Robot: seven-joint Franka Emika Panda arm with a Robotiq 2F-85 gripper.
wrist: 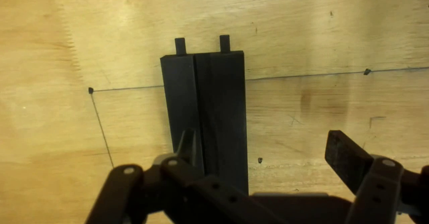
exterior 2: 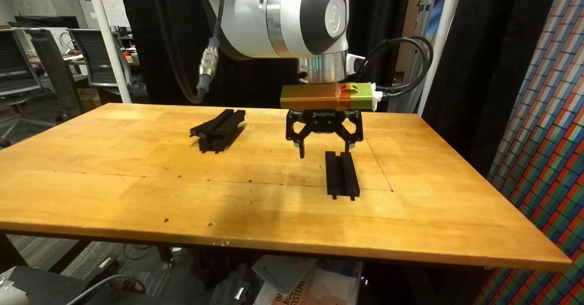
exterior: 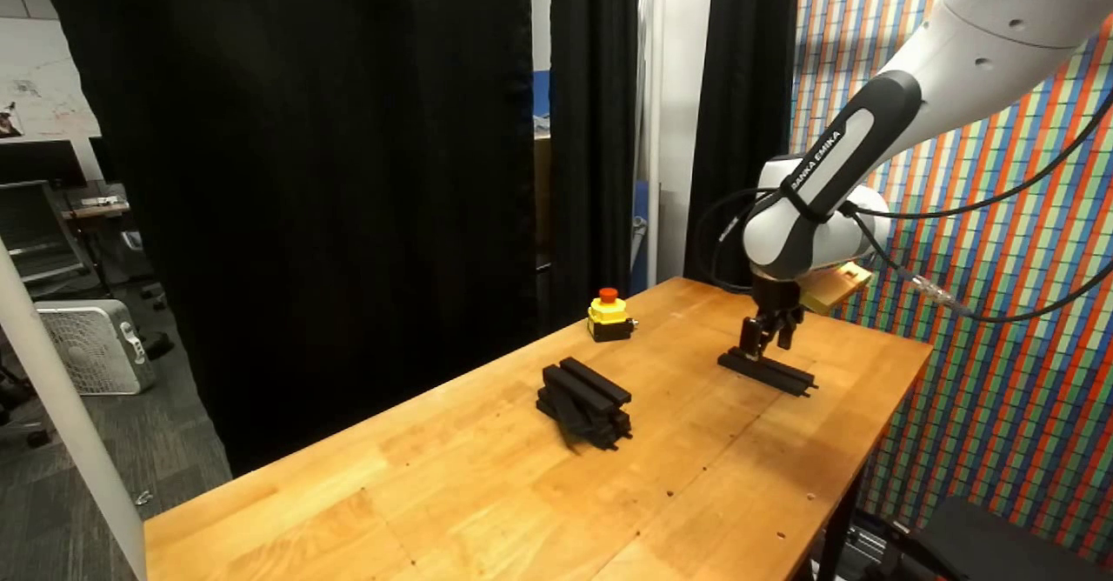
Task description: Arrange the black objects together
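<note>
A pair of matte black slats lying side by side (exterior: 769, 376) is on the table, seen in both exterior views (exterior 2: 342, 177) and in the wrist view (wrist: 221, 100). Two small pegs stick out of its end. A stack of several black bars (exterior: 589, 394), some crossed, stands farther along the table and also shows in an exterior view (exterior 2: 220, 129). My gripper (exterior 2: 324, 152) is open and empty, low near one end of the pair (exterior: 769, 346). In the wrist view (wrist: 261, 140) one finger overlaps the pair's slat and the other hangs over bare wood. Contact cannot be told.
A yellow box with a red button (exterior: 609, 316) stands near the table's back edge. The wooden table (exterior 2: 137, 195) has drawn lines and small holes. Black curtains (exterior: 348, 216) hang behind it and a patterned wall (exterior: 1000, 346) stands beside it. Cables hang from the arm.
</note>
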